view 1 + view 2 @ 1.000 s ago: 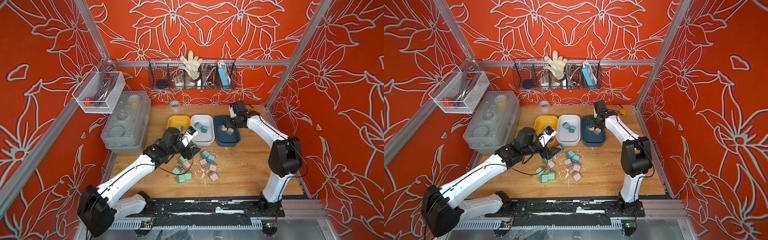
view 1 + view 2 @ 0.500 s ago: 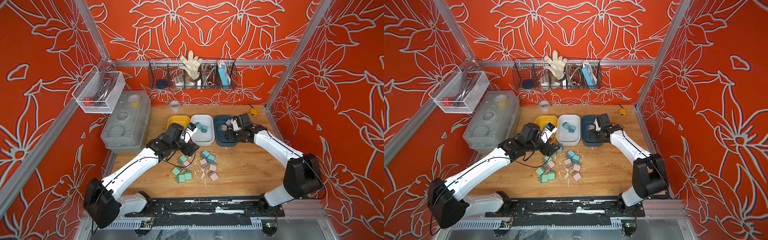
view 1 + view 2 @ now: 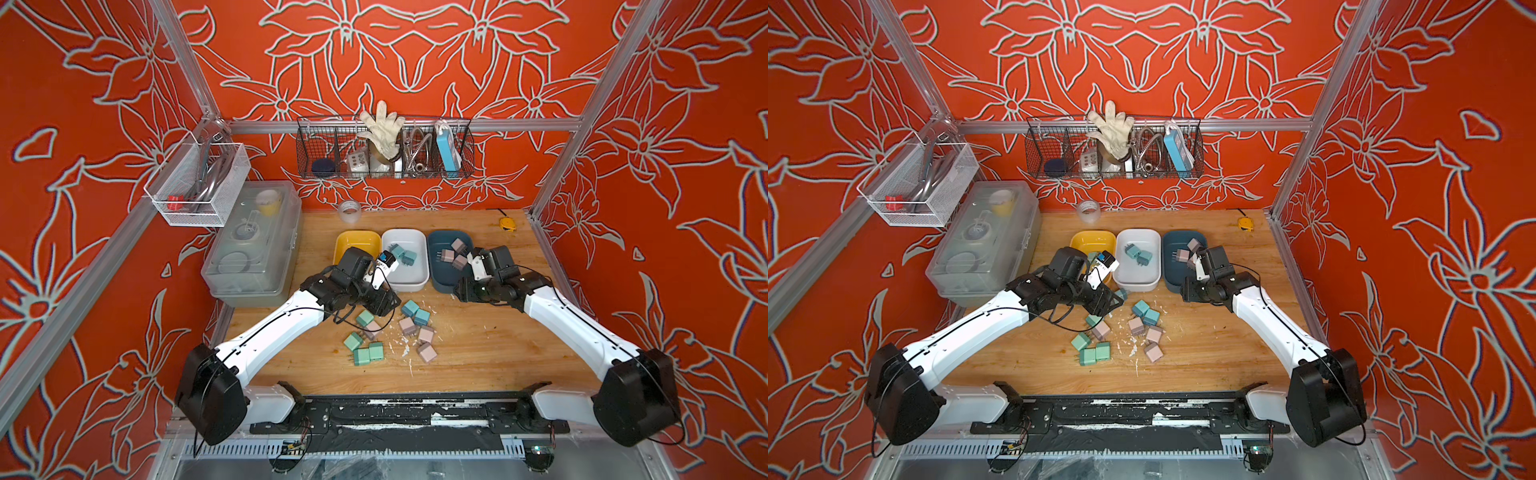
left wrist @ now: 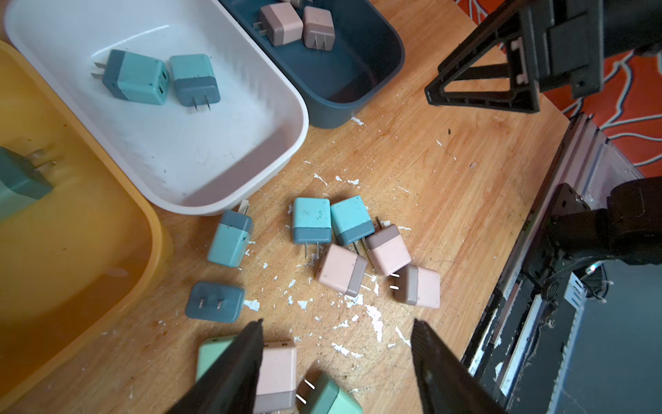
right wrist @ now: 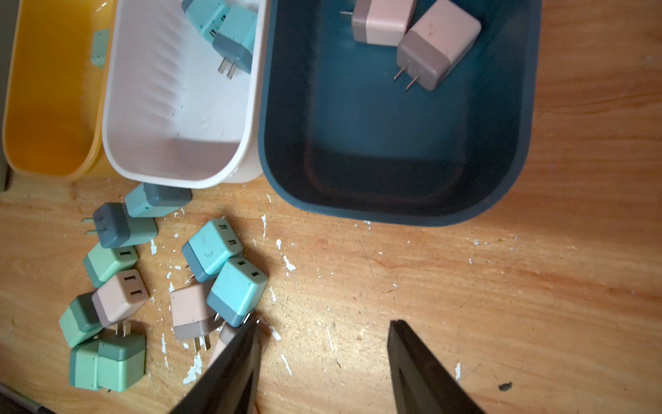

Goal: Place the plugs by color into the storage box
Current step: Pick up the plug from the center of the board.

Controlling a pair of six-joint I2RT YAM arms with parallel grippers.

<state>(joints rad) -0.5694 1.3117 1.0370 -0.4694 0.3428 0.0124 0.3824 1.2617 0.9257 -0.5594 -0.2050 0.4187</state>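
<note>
Jaws of left gripper [image 4: 338,322] and right gripper [image 5: 324,322] stand apart, empty. Loose plugs [image 3: 408,326] huddle touching, just near side of trays [image 3: 409,284]. Risk: closing pinches 2 colours together, missorting.

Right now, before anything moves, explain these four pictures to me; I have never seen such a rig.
Two white robot arms with pincer grippers sort small wall plugs by color. Two pictures look down from overhead; the other two come from cameras on the wrists. On the wooden table stand a yellow tray, a white tray holding two teal plugs, and a dark blue tray holding pink plugs. More plugs lie loose near the trays. The left gripper and the right gripper are both open, holding nothing.
</note>
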